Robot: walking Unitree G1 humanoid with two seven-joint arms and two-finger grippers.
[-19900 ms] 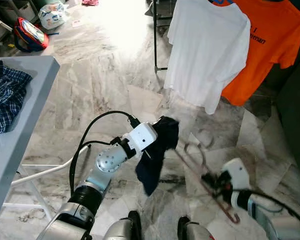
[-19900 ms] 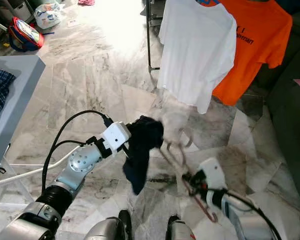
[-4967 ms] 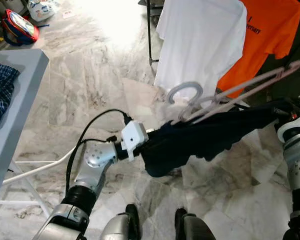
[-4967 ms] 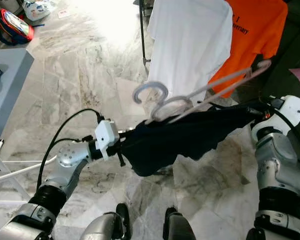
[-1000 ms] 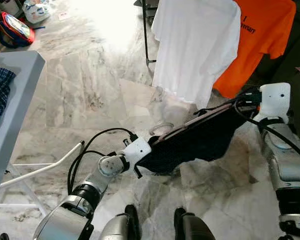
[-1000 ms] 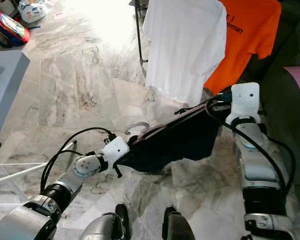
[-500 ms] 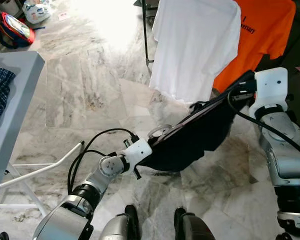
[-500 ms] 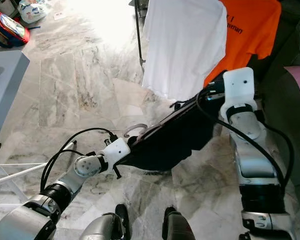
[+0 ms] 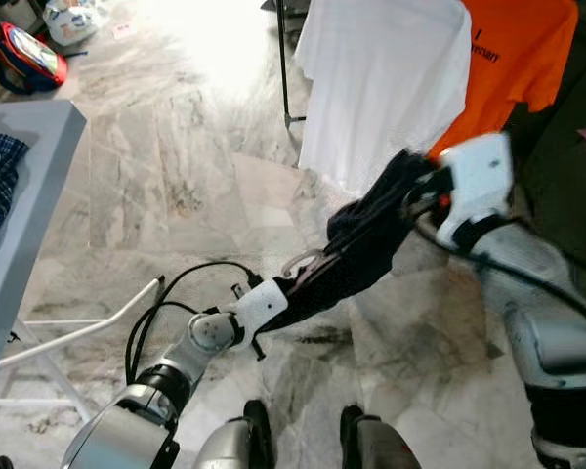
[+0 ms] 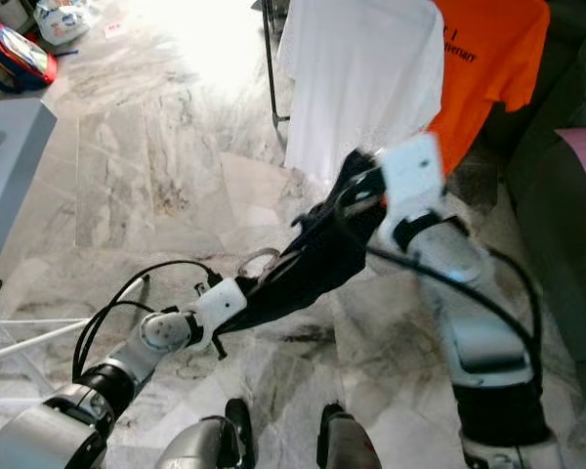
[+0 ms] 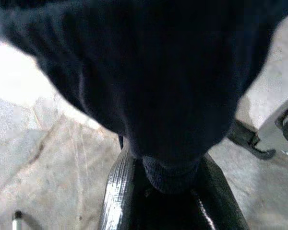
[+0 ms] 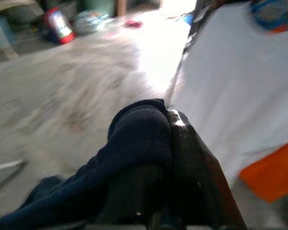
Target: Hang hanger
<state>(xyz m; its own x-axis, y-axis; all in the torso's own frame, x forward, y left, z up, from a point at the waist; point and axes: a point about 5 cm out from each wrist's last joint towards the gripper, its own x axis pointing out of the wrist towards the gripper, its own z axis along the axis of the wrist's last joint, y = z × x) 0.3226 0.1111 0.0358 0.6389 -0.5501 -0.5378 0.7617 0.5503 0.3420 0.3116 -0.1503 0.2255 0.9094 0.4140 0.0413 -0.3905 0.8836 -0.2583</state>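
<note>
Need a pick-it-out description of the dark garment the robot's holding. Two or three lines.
Start at the white T-shirt and orange T-shirt hanging at the top of the head views. Just below them, above the marble floor, a navy garment stretches between the left gripper and right gripper. It is the one dark cloth there, bunched, with a pale hanger hook beside it.

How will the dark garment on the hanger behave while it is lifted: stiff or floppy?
Probably floppy: the dark garment sags and bunches between the left end effector and the right end effector. It seems light, since it hangs from two small grips. It may slide along the hanger, whose hook pokes out loosely.
</note>
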